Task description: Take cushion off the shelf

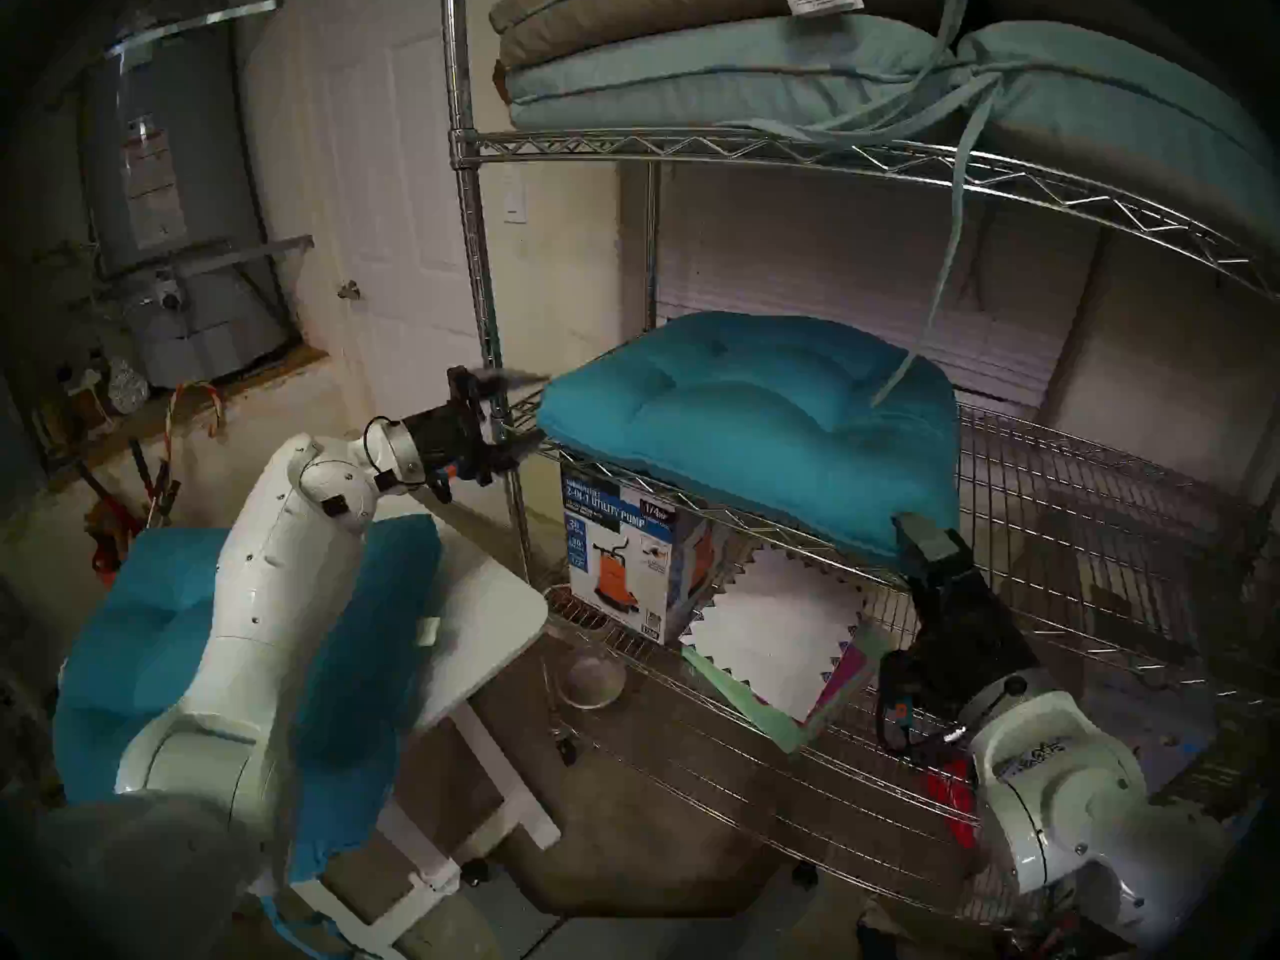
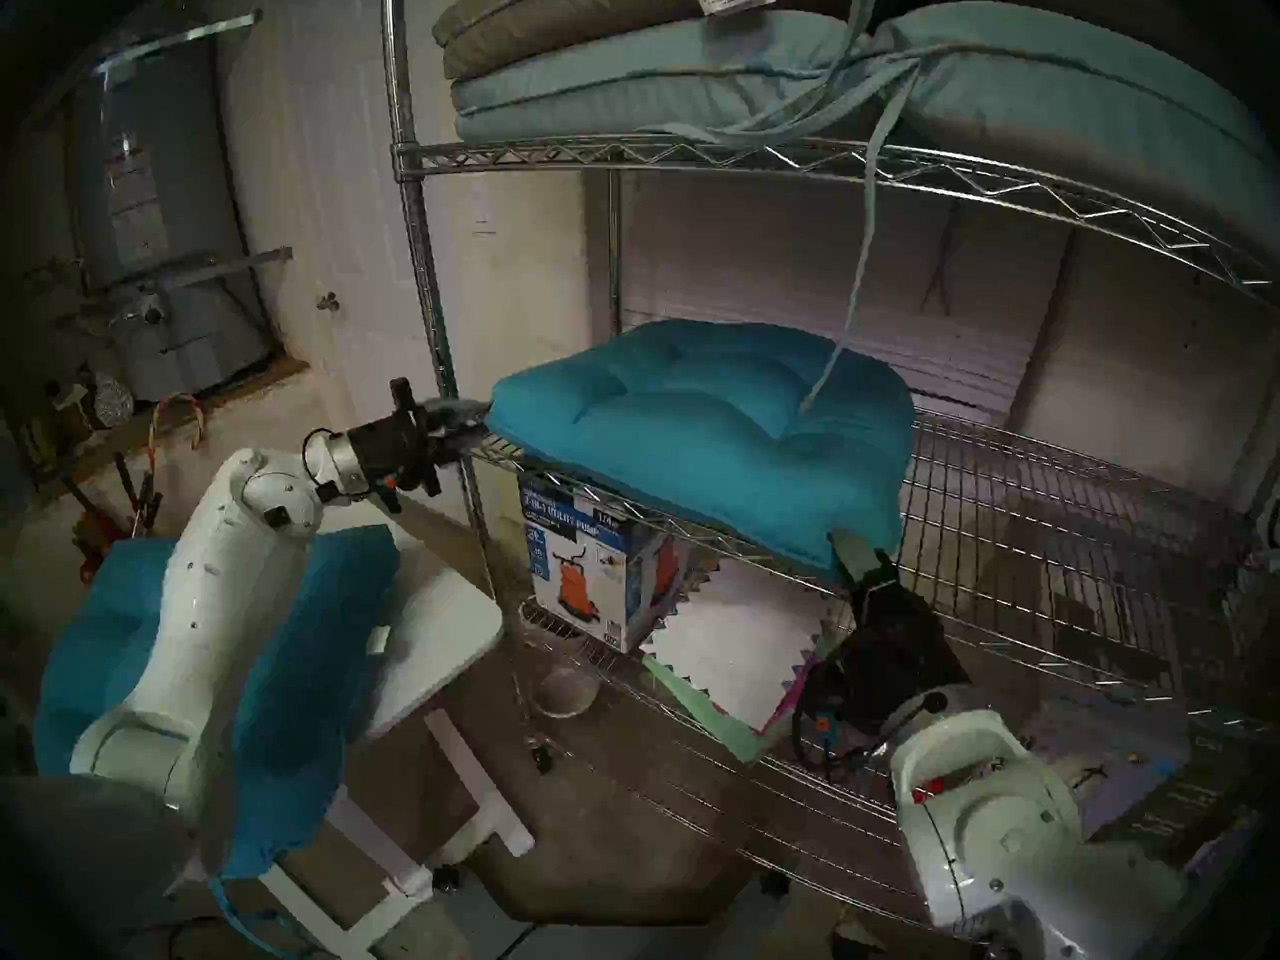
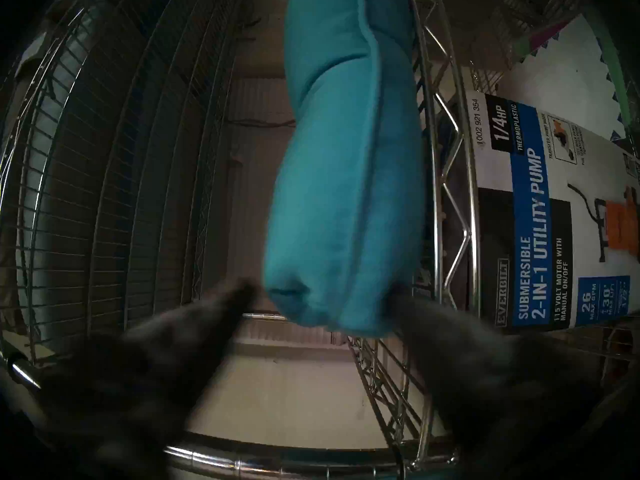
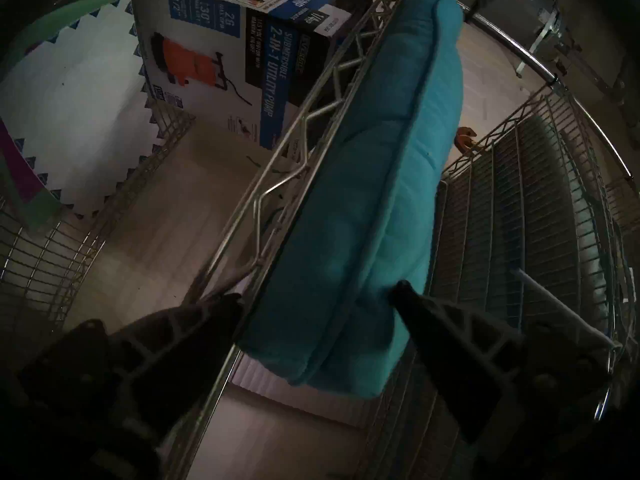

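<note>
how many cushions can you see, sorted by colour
bright teal tufted cushions: 2, one on the chrome wire shelf's middle tier, one on the small white table
pale blue-green piped cushion, top tier: 1
brown piped cushion, top tier: 1
total: 4

Cushion [image 1: 748, 425] is lying on the shelf's [image 1: 1080, 494] middle tier, at its left front. Pump box [image 1: 620, 557] is standing on the tier below, under the cushion, with foam mats [image 1: 776, 647] lying to its right. Stacked cushions [image 1: 692, 72] are sitting on the tier above. Table [image 1: 478, 633] is standing left of the shelf, bearing a second cushion [image 1: 138, 647].
</note>
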Motion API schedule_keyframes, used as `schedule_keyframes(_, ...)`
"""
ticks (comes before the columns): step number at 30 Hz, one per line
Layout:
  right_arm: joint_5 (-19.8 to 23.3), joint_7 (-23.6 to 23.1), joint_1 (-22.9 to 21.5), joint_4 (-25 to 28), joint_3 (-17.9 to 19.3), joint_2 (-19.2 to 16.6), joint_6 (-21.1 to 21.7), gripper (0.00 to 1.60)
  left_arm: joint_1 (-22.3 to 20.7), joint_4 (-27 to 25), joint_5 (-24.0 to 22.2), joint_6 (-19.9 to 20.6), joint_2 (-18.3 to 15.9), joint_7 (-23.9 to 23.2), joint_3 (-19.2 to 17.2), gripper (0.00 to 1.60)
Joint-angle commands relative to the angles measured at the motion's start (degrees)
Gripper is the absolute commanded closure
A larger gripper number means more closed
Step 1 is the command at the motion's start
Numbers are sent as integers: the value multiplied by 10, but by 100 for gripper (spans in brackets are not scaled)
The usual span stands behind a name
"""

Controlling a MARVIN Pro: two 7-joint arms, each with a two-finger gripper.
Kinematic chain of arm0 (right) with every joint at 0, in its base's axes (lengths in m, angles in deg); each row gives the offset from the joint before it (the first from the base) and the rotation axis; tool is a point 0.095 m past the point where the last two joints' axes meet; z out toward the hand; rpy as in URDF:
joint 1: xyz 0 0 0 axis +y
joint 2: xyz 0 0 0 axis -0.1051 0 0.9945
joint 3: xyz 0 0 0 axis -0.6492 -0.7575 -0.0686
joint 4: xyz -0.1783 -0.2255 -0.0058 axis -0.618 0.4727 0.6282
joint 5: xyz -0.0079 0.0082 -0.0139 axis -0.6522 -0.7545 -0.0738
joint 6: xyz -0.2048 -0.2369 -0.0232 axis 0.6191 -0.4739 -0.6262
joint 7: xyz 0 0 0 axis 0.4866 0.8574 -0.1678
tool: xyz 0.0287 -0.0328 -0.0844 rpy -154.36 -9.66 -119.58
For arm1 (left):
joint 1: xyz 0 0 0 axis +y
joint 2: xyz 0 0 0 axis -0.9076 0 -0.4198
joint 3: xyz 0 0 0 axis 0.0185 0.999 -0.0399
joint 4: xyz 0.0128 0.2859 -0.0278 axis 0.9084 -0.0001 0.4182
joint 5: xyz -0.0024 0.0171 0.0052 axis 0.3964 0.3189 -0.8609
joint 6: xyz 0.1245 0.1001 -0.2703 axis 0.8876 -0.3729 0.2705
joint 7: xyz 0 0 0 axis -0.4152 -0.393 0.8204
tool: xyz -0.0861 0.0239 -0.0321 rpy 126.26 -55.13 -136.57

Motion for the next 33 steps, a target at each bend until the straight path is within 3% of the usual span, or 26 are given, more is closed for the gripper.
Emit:
schedule_keyframes(1, -8, 28, -51, 26, 22, -11, -7, 160, -18, 4, -8, 1, 1, 28, -8, 160)
schedule_keyframes(10, -7, 27, -46, 26, 9, -9, -13, 160, -8, 21, -5, 1, -15, 51, -10, 160)
schedule_keyframes(33, -30, 42, -34, 26, -32, -5, -5, 160, 65, -69, -24, 1, -73, 96, -29, 160)
